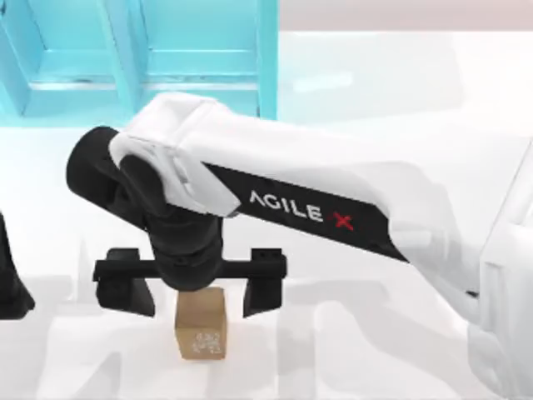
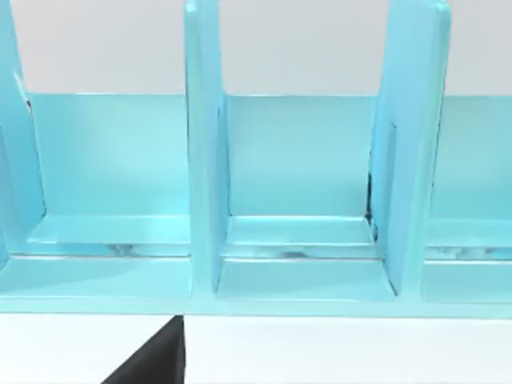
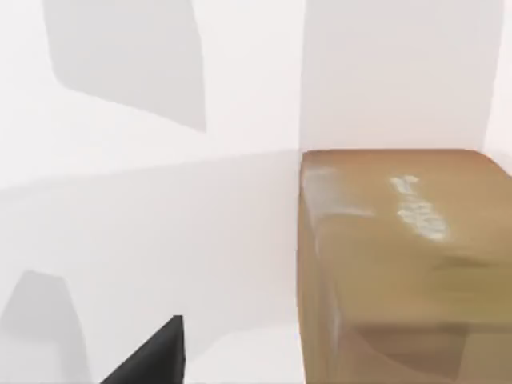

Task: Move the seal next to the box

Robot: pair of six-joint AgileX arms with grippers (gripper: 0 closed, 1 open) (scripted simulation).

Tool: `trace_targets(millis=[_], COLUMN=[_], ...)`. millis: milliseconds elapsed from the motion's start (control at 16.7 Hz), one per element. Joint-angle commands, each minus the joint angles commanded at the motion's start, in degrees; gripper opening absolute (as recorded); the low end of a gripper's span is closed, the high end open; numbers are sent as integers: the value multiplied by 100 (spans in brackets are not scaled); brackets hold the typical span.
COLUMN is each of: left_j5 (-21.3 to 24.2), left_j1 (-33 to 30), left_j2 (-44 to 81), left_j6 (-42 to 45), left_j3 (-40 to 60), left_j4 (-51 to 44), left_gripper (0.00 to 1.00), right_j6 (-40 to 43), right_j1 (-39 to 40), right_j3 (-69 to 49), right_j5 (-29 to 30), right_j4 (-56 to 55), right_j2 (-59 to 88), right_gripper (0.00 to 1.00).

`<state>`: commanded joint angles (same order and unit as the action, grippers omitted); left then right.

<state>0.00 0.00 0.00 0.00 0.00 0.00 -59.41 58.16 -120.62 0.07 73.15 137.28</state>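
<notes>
Nearest the front edge of the white table (image 1: 350, 350), left of centre in the top view: the seal (image 1: 201, 334), a small tan-brown block with a white printed mark on its upper face, standing flat on the surface; seen close in the right wrist view as well (image 3: 404, 264), pale mark on its top, white table around it.

Directly above the seal's rear part: the right gripper (image 1: 200, 293), black, pointing down, fingers spread wide apart; one finger (image 1: 127, 293) to the left of the seal, the other (image 1: 265, 288) to the right, both clear of the block, neither touching it; jaws wider than the seal.

Behind that, stretching from the right edge of the table toward its centre: the right arm (image 1: 333, 196), white shell with a black band marked AGILE X.

At the left edge, partly cut off: a black piece of the left arm (image 1: 10, 287), parked; fingers impossible to judge, open or closed cannot be told.

Farthest, along the rear edge at the left corner: the turquoise shelf unit (image 1: 141, 54), upright dividers and open compartments; faced squarely in the left wrist view (image 2: 296, 200).
</notes>
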Motion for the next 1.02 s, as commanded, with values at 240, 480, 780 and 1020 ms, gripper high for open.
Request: trace_targets(millis=[240,480,780,1020], left_j5=[0,0,0,0], left_j1=[0,0,0,0], left_j2=[0,0,0,0], left_j6=[0,0,0,0], left_j3=[0,0,0,0], left_j4=[0,0,0,0], left_gripper=[100,100,100,100], right_j6=[-18,-19,-19,-19], right_j1=[17,19,19,19], right_j3=[726,792,792,792], right_j5=[0,0,0,0], right_j4=[-734,-802,-802,-802], right_j2=[10,10,10,10], right_gripper=[100,100,70,40])
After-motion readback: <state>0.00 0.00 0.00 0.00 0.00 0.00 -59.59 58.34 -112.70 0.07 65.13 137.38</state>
